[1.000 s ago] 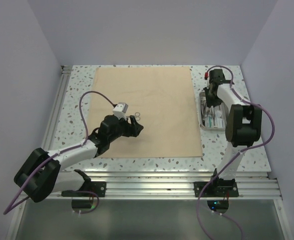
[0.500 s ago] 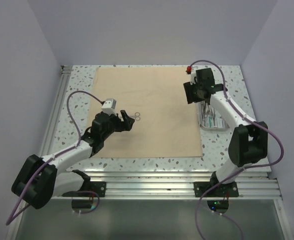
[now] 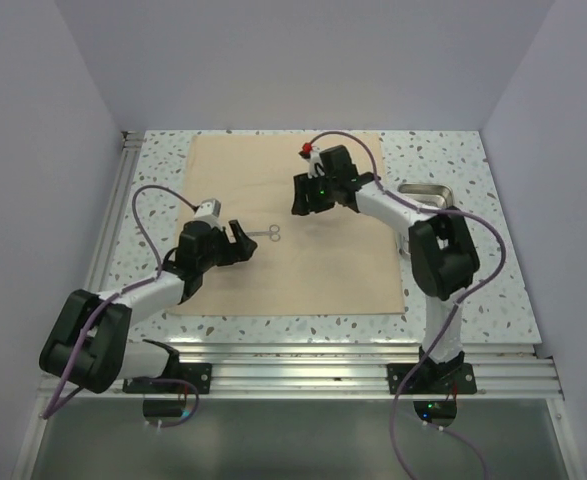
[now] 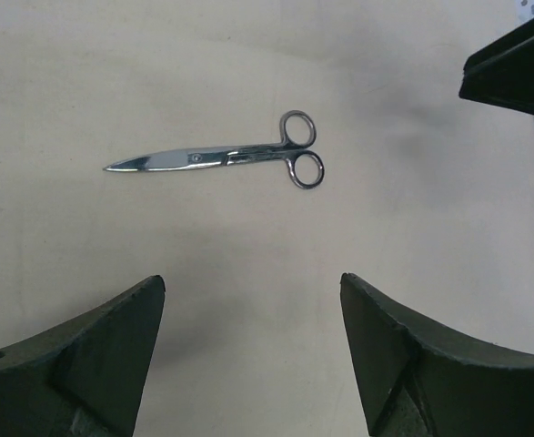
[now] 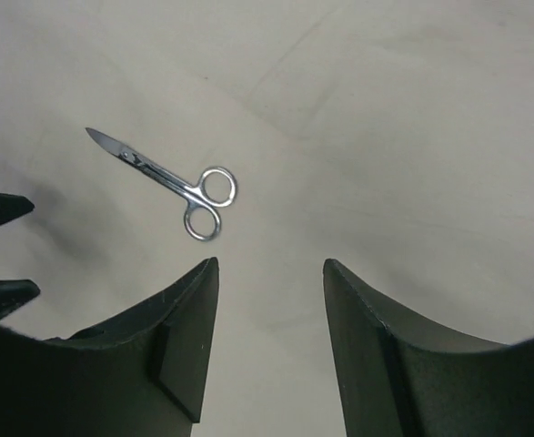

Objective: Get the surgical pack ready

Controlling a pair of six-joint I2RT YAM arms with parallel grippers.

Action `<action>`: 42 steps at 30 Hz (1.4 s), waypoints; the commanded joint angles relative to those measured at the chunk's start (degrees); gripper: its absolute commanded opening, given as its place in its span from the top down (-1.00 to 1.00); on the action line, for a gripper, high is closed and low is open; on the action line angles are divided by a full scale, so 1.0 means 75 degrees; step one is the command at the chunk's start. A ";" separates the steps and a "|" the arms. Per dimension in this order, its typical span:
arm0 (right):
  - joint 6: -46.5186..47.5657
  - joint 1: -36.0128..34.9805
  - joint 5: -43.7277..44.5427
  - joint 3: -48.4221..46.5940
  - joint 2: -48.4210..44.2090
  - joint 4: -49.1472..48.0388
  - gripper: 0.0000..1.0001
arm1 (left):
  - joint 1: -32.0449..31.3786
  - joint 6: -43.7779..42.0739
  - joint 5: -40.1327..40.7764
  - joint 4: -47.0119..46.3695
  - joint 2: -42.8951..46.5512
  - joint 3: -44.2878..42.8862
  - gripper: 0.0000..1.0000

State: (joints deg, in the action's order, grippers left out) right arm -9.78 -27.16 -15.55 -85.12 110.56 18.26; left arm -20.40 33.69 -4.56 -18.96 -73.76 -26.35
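Table [image 3: 153, 180]: white top with dark speckles, rectangular, enclosed by plain pale walls [image 3: 33, 120] on the left, far and right sides. Aluminium rails [image 3: 303, 365] run along its near edge, and another [image 3: 113, 230] runs along its left edge. Lying directly on the top is a large tan cloth sheet [image 3: 313, 280], spread flat and roughly centred. Its far edge is close to the far wall and its near edge stops short of the near rails, leaving speckled margins left and right. A steel tray [image 3: 425, 188] sits just right of the cloth. Only its far rim shows; its contents cannot be told.
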 commanded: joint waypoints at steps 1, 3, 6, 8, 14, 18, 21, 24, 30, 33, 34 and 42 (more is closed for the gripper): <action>-0.1003 -0.0537 -0.0809 -0.0673 0.0725 -0.0921 -0.07 | 0.0236 0.0148 -0.0435 -0.0167 -0.0302 -0.0202 -0.62; -0.1145 -0.0668 -0.0950 -0.1151 0.1286 -0.0912 -0.08 | 0.0294 0.0160 -0.0447 -0.0260 -0.0407 -0.0167 -0.59; -0.1344 -0.0808 -0.1277 -0.1749 0.1954 -0.0923 -0.07 | 0.0353 0.0160 -0.0470 -0.0378 -0.0571 -0.0166 -0.47; -0.1531 -0.0844 -0.1581 -0.2148 0.2272 -0.1005 -0.07 | 0.0388 0.0195 -0.0529 -0.0413 -0.0689 -0.0190 -0.41; -0.1556 -0.0902 -0.1594 -0.2864 0.3105 -0.0841 -0.06 | 0.0447 0.0219 -0.0740 -0.0495 -0.1193 -0.0330 -0.23; -0.1321 -0.0914 -0.1793 -0.3369 0.3481 -0.0221 0.04 | 0.0447 0.0207 -0.0775 -0.0461 -0.1486 -0.0471 -0.01; -0.1192 -0.0984 -0.1817 -0.3124 0.3388 0.0002 0.10 | 0.0447 0.0219 -0.0787 -0.0402 -0.1627 -0.0553 0.08; -0.1063 -0.1101 -0.1770 -0.2621 0.3095 0.0085 0.15 | 0.0447 0.0230 -0.0775 -0.0378 -0.1720 -0.0588 0.21; -0.1040 -0.1218 -0.1829 -0.1705 0.2404 0.0095 0.22 | 0.0447 0.0207 -0.0694 -0.0273 -0.1920 -0.0659 0.50; -0.0946 -0.1312 -0.1875 -0.1647 0.2286 0.0365 0.24 | 0.0447 0.0184 -0.0600 -0.0226 -0.1908 -0.0659 0.52; -0.0876 -0.1336 -0.1887 -0.1670 0.2262 0.0610 0.24 | 0.0447 0.0172 -0.0576 -0.0214 -0.1885 -0.0659 0.52; -0.1004 -0.1582 -0.2250 -0.1097 0.1923 0.0976 0.24 | 0.0447 0.0148 -0.0494 -0.0202 -0.1896 -0.0670 0.53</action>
State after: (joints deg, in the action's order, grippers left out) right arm -17.10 -38.17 -29.52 -95.77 128.88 22.74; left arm -17.63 35.35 -9.15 -19.57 -87.66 -29.69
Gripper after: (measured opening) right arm 0.381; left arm 0.237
